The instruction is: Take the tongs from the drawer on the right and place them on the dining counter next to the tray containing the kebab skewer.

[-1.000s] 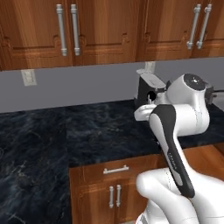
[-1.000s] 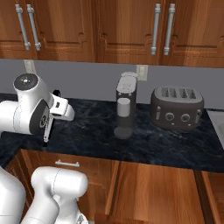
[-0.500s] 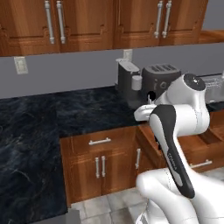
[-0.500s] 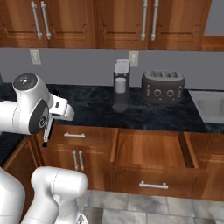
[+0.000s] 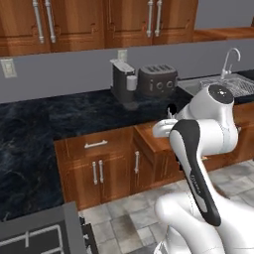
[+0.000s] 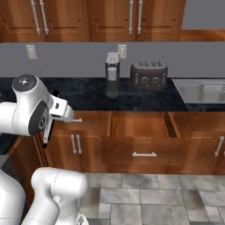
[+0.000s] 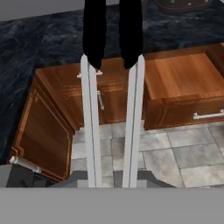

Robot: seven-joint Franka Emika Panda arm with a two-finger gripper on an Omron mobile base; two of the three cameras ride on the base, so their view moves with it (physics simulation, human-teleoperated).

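Kitchen run, one wall: upper cabinets [image 6: 88, 19] in reddish-brown wood with vertical silver handles, above a grey backsplash. Black stone counter [image 6: 132, 99], veined, runs the length of the wall; in the left base view it turns a corner and continues toward the camera on the left. Lower cabinets [image 6: 77, 147], same wood, stand on a grey tiled floor [image 6: 154, 197]. Steel sink [image 5: 221, 84] with a curved tap, set into the counter at the right end. The drawer [image 6: 140, 125], shallow with a short horizontal silver bar handle, is pulled out below the counter between the lower cabinets and the sink; its wooden floor lies bare in the hand view [image 7: 183, 81]. Dark toaster [image 6: 149, 74], on the counter against the backsplash. Coffee machine [image 6: 112, 72], dark with a pale top, just left of the toaster. The tongs [image 7: 89, 122], two thin grey arms ending in black tips, are out of the drawer and held in the air in front of the lower cabinets, over the floor; in the right base view they hang as a dark strip [image 6: 46, 131] below the hand. The gripper [image 7: 113, 178] is clamped on the tongs at their near end.
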